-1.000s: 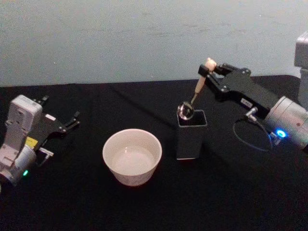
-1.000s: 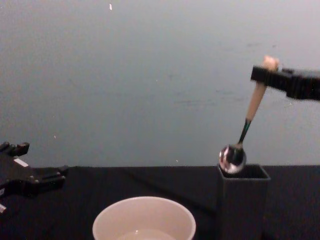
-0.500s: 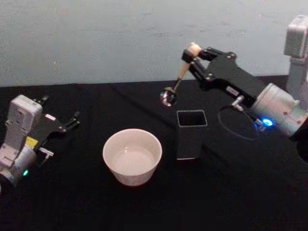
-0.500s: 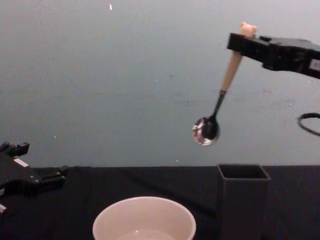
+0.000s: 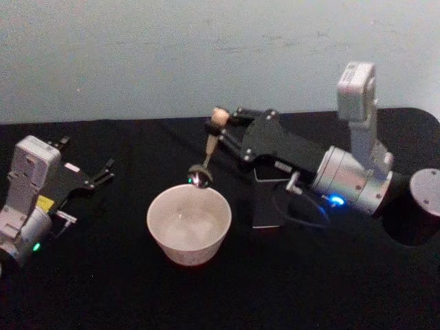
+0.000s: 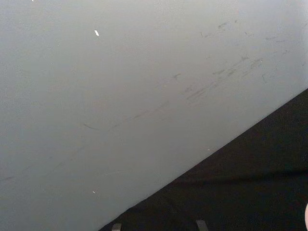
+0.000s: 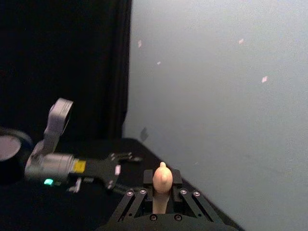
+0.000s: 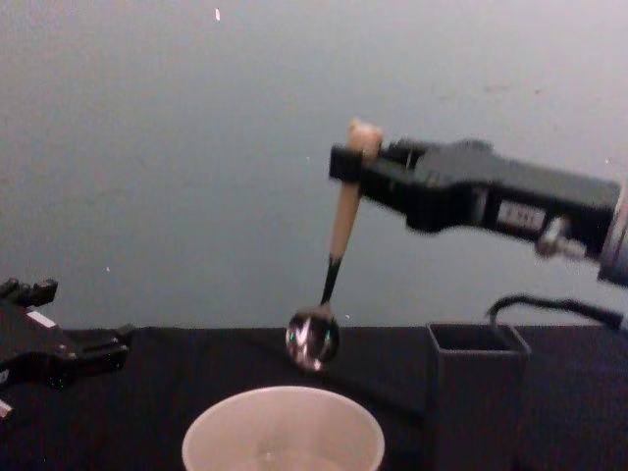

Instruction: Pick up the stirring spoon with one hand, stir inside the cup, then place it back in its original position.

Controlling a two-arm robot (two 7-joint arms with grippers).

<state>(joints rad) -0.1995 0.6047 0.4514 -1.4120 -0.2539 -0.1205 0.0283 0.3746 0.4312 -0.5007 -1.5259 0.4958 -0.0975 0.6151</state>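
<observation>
My right gripper [image 5: 221, 125] is shut on the top of the stirring spoon [image 5: 210, 146], just under its small eared knob [image 7: 162, 179]. The spoon hangs nearly upright, its shiny bowl [image 8: 312, 340] a little above the far rim of the cup [image 8: 218, 440]. The round cream cup [image 5: 184, 251] stands on the black table, centre-left. To the cup's right stands the dark square holder [image 8: 477, 392], nothing in it, partly hidden behind my right arm in the head view [image 5: 267, 210]. My left gripper [image 5: 102, 172] rests open at the far left, away from the cup.
A pale wall [image 5: 137, 55] runs close behind the black table. A grey round disc on a dark base [image 5: 426, 190] stands at the right edge. A black cable [image 5: 302, 214] loops off my right wrist beside the holder.
My right gripper has carried the spoon up out of the holder, then left and down, until its bowl hangs over the cup's far rim. The left arm has not moved.
</observation>
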